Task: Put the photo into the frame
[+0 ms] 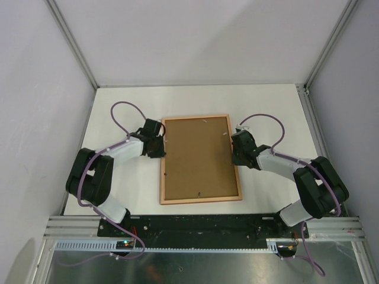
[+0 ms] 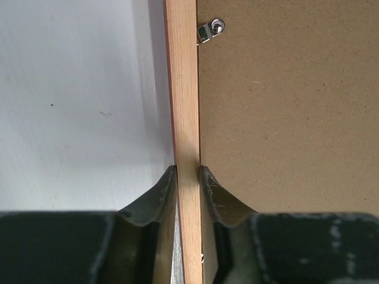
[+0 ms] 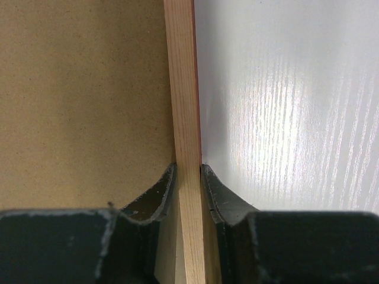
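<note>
White table [image 1: 272, 106] below, and right in the middle of it lies the frame [image 1: 201, 200], flat, pale wood back facing up, long sides running away from the arms. Sitting inside it, filling the opening, is a plain brown backing board [image 1: 198, 157]. The left gripper [image 2: 188, 171] is on the frame's left rail, its fingers [image 2: 157, 198] pinching the wood from both sides. Over to the right gripper [image 3: 188, 168]: same story on the right rail, fingers pressed against the wood. One small metal clip [image 2: 210, 29] sits at the board's edge beside the left rail.
</note>
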You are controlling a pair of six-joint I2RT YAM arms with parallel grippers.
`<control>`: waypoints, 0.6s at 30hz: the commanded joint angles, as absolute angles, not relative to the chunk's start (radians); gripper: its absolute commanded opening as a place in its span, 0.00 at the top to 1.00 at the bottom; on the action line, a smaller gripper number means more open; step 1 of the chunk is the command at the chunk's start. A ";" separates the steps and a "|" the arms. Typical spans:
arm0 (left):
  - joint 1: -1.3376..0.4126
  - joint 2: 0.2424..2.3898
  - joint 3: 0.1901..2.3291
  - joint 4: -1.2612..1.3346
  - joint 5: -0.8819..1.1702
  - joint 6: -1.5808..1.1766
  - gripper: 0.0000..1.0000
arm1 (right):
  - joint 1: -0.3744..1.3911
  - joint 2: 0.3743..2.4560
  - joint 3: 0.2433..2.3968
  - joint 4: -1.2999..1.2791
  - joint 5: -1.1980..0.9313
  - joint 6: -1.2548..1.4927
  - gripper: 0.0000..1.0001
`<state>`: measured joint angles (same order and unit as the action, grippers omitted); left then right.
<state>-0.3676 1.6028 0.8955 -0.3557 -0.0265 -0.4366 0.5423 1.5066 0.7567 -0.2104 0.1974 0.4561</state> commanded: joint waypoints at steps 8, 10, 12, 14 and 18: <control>-0.389 1.600 0.851 -0.331 -0.008 -0.426 0.99 | 0.542 1.461 0.695 -0.254 0.177 0.465 0.81; -0.390 1.602 0.847 -0.341 -0.008 -0.410 1.00 | 0.524 1.448 0.697 -0.241 0.171 0.463 0.59; -0.390 1.610 0.848 -0.354 -0.008 -0.392 1.00 | 0.507 1.441 0.720 -0.233 0.179 0.455 0.43; -0.390 1.627 0.855 -0.373 0.007 -0.383 1.00 | 0.495 1.449 0.758 -0.229 0.206 0.444 0.35; -0.396 1.661 0.879 -0.400 0.031 -0.370 1.00 | 0.462 1.506 0.847 -0.205 0.251 0.413 0.28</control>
<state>-0.3801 1.6035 0.8814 -0.3252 -0.0097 -0.4183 0.4915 1.4708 0.7341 -0.2329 0.1970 0.4488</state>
